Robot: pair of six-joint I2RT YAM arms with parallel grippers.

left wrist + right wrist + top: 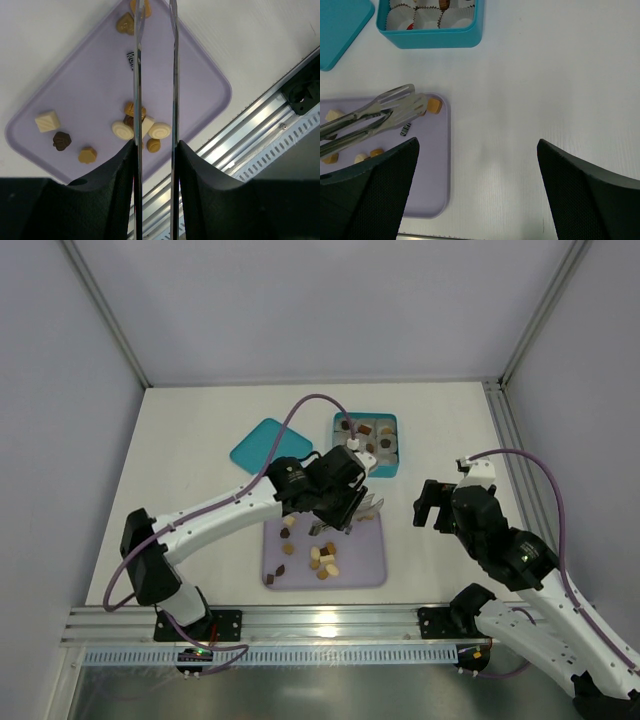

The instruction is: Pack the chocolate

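Top external footage shows the task only partly done: a few pieces of chocolate [367, 428] are already seated in the white paper cups [427, 17] of the teal box [430, 37], whose lid [265, 445] lies off to its left, while several cups are seen empty from the right wrist. Many more pieces, in cream, tan and dark brown [122, 130], are scattered on the lilac tray [200, 75] near the arms, so most of the packing is judged to be left. The left gripper [155, 145] is held above that tray with its fingers [117, 165] drawn partway together and pinched on a pair of metal tongs [173, 75], one finger against each blade. The blades stand slightly apart, and no piece is seen between them in the left wrist view; from the right wrist, the tong tips are seen over the far end of the tray, close to a tan piece [435, 105], though whether it is touched cannot be told. The right gripper [477, 142] is held over bare table to the right of the tray, its fingers spread wide, with nothing held or touched.
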